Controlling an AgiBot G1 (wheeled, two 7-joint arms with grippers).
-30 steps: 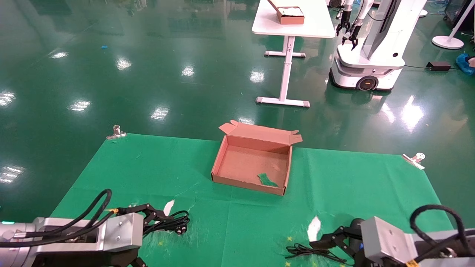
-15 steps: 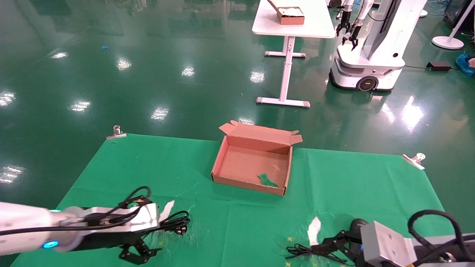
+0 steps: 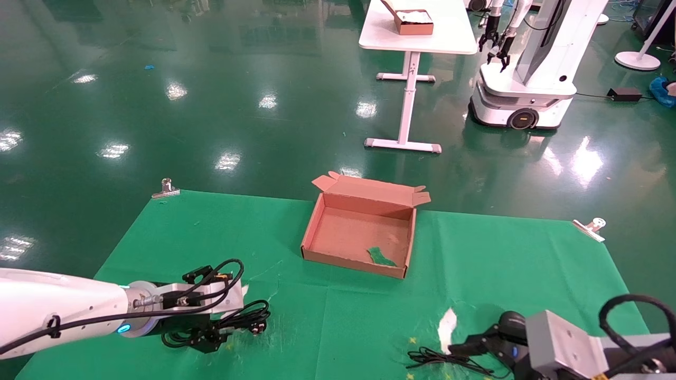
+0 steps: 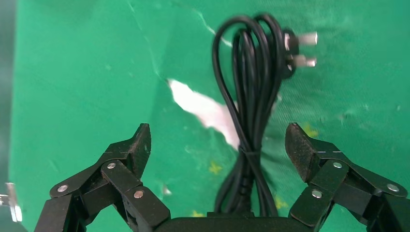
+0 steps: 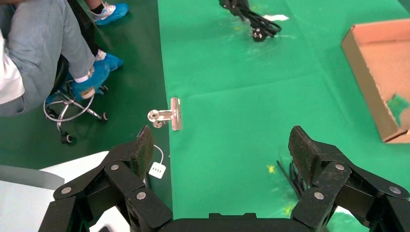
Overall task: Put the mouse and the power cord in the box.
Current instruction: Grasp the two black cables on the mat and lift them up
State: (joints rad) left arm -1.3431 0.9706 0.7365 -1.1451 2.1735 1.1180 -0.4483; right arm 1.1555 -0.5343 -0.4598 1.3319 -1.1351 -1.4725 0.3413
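We log the following on the green cloth (image 3: pixel 222 232) covering the work surface:

Box (image 3: pixel 317 221): brown cardboard, open-topped, small flaps on the far rim, sitting mid-cloth toward the far edge. A green scrap (image 3: pixel 381 256) lies on its floor; we see nothing else inside.

Power cord (image 4: pixel 254 92): thick black cable bundled in loops, pronged plug (image 4: pixel 294 48) at one end, lying on the cloth near the front left, well apart from the box. A white tear (image 4: pixel 205 108) in the cloth lies just beside and under it.

Left gripper (image 4: pixel 217 147): lowered over the cord bundle, fingers (image 4: pixel 133 150) spread wide to either side of the cable, not touching it as far as we can tell.

Mouse (image 3: pixel 511 321): black, oval, at the front right of the cloth, partly hidden by the right arm; its thin cable (image 3: pixel 443 360) lies in a loose tangle beside it.

Right gripper (image 5: pixel 217 150): low at the front right near the mouse, fingers (image 5: pixel 304 147) wide apart, holding nothing.

Metal clips (image 3: pixel 166 189) pin the cloth's far corners.

Beyond: green floor, white table (image 3: pixel 417 31), another robot (image 3: pixel 528 68)
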